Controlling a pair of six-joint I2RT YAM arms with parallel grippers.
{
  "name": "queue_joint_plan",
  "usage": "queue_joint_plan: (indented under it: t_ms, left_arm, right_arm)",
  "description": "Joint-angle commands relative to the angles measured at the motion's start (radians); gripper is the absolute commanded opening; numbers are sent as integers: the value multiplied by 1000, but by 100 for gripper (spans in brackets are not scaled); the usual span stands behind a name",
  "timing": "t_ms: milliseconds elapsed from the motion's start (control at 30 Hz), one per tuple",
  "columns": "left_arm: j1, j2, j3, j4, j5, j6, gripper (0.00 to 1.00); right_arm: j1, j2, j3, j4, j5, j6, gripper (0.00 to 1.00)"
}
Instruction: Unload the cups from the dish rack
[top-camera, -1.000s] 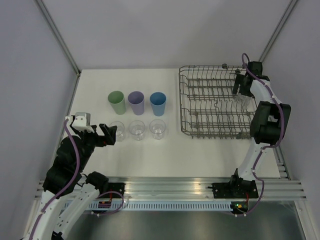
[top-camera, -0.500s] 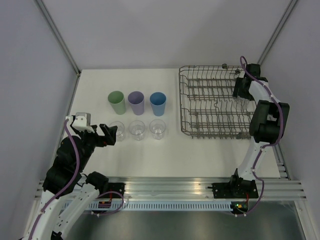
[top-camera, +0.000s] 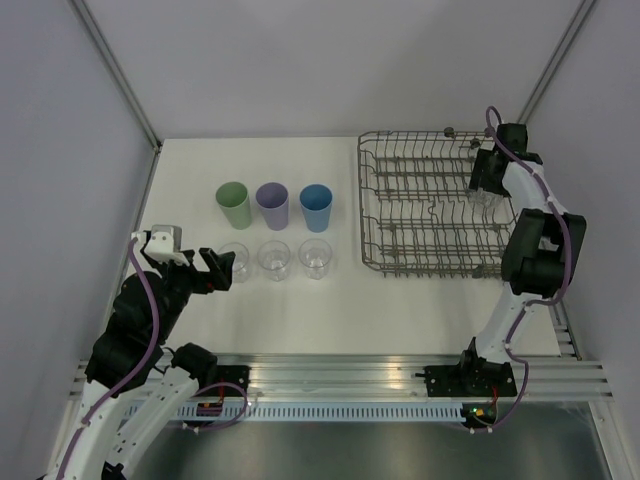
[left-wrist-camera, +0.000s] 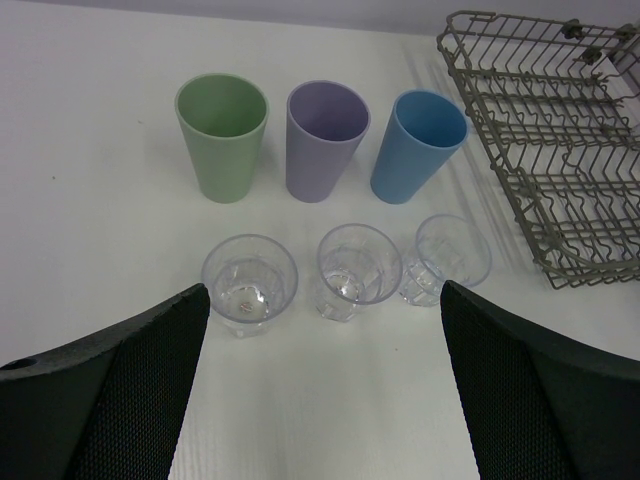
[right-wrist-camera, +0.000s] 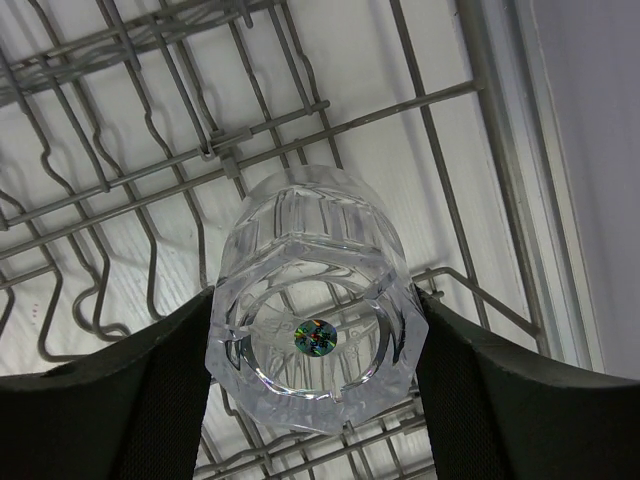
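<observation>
My R gripper (right-wrist-camera: 315, 335) is clamped on the last clear cup (right-wrist-camera: 312, 250) in the dish rack (top-camera: 363, 195), L gripper (left-wrist-camera: 322, 300) wide open & empty; next, lift it straight up & out.

My right gripper (right-wrist-camera: 312, 315) has a clear cup (right-wrist-camera: 310, 240) between its two dark fingers (right-wrist-camera: 150, 400), one pressed against each side of the cup. The cup's faceted base faces my camera, with a small iridescent sticker (right-wrist-camera: 319, 336) at the base's centre. Behind the cup run the grey wires of the dish rack (right-wrist-camera: 330, 125), its side rail to the cup's right and the white table (right-wrist-camera: 300, 60) showing through.
</observation>
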Motion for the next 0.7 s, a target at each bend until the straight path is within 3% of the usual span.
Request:
queue_joint_plan:
  t_ms: [0,133,367,667]
  left_arm:
    - [-4,2,-7,36,-8,-7,100]
    - [-4,15,-4,36,-2,-7,100]
    - [-4,58,19,33,15,-15,100]
    - [-4,107,60,68,159,-99,100]
  right_arm:
    - [-6,-118,7,22,17,21,43]
    - [0,-184,-5,27,-51,45,42]
    - [72,-381,-95,135,-321,117,40]
    - [325,-540,-262,379,-577,286,40]
